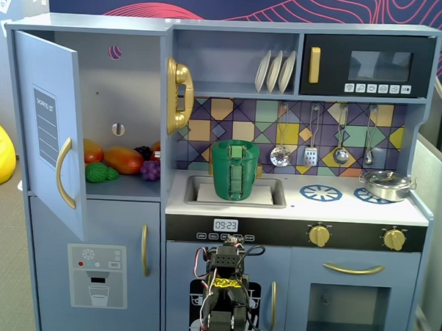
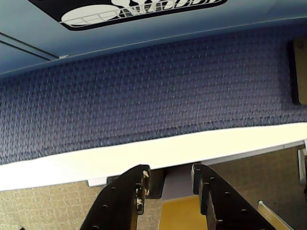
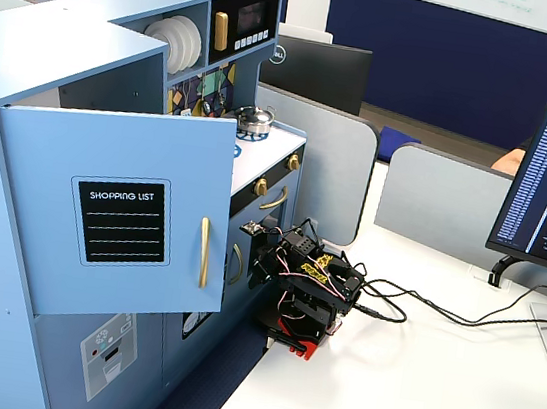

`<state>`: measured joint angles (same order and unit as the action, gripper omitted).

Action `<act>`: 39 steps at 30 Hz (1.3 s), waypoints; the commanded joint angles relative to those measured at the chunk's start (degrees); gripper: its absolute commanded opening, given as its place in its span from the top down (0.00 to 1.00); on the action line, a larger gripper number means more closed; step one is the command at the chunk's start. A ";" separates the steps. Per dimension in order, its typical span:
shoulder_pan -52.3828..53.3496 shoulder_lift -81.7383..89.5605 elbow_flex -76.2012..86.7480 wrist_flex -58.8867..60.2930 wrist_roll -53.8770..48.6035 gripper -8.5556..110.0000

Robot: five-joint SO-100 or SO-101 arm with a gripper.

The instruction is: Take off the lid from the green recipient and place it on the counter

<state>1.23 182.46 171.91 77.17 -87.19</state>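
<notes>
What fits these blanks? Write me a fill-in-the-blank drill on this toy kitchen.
The tall dark-green plastic pot stands in the ___.
The round dark-green lid lies on the ___.
The silver metal pan sits on the ___ blue burner ring in a fixed view.
The gripper is ___, holding nothing.
Missing: sink; pot; right; open.

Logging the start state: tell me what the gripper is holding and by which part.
Nothing is held. In the wrist view the gripper is open with only an empty gap between its fingers, in front of the cabinet just below counter height. The lid sits untouched on the green recipient.
</notes>
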 commanded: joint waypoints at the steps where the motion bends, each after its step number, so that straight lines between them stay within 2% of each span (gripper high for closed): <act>1: -0.70 -0.26 -0.18 10.55 1.49 0.93; 13: -0.70 -0.35 -0.18 9.76 0.00 0.93; 15: 0.18 -0.44 -0.62 2.90 2.20 0.93; 18: 1.41 -1.32 -5.10 -14.41 3.34 0.93; 23: 0.00 -11.51 -20.13 -44.82 -7.03 0.92; 26: -0.09 -19.25 -31.29 -55.11 -10.81 0.85; 32: 1.05 -28.30 -47.02 -58.10 -11.43 0.76; 39: 0.00 -32.78 -52.12 -63.37 -12.57 0.70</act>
<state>1.67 151.88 125.42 17.14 -98.70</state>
